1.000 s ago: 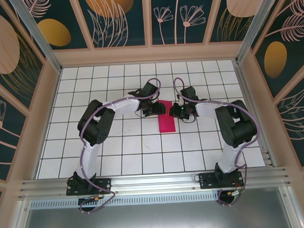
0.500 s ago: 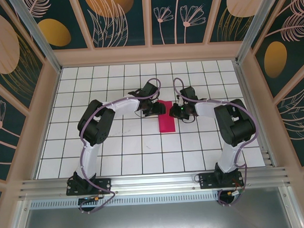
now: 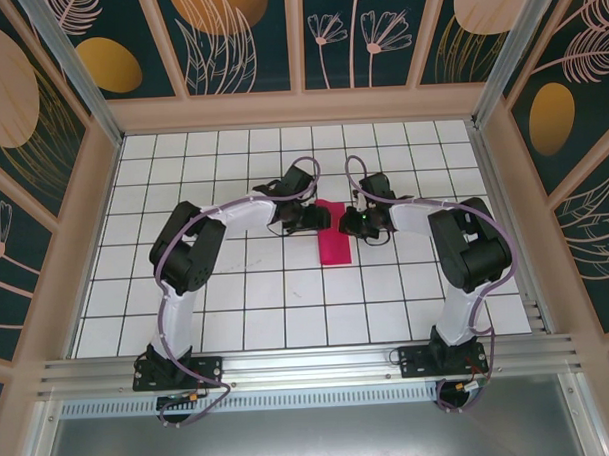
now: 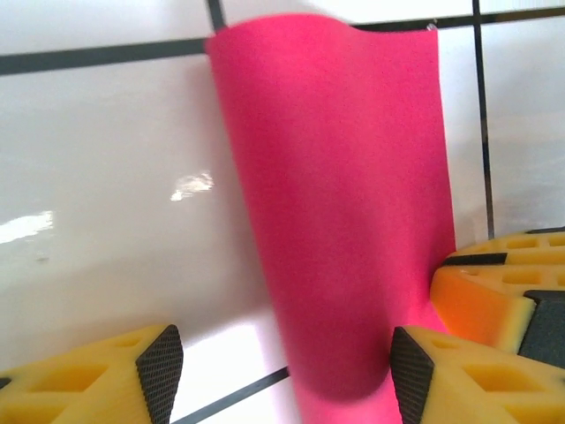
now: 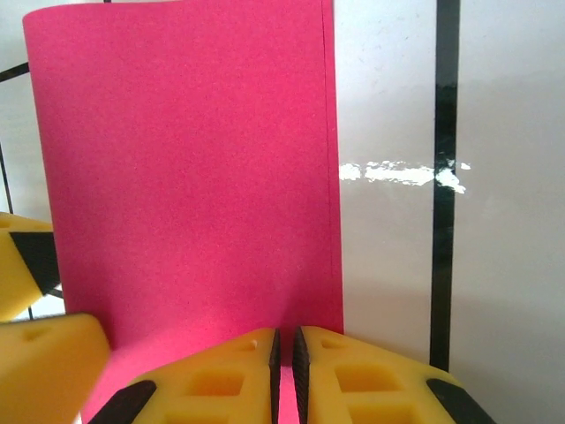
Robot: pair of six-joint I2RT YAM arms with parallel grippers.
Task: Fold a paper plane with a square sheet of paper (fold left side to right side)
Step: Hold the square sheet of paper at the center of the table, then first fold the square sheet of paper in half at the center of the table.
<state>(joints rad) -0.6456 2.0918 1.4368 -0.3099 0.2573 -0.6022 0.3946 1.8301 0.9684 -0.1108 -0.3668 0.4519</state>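
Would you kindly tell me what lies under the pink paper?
White grid tiles of the table show around the pink paper, so it rests on them; its fold bulges up. The tiles directly beneath are covered.

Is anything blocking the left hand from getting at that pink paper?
Nothing visible does. The pink paper sits between the open fingers of the left hand; the right hand, shut, is at its opposite edge.

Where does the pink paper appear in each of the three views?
Top external: pink paper just right of the picture's centre.
Left wrist: pink paper from top centre down to the bottom edge, curved.
Right wrist: pink paper covers the left and centre.
Shared landmark: black grid lines on the white tiles.
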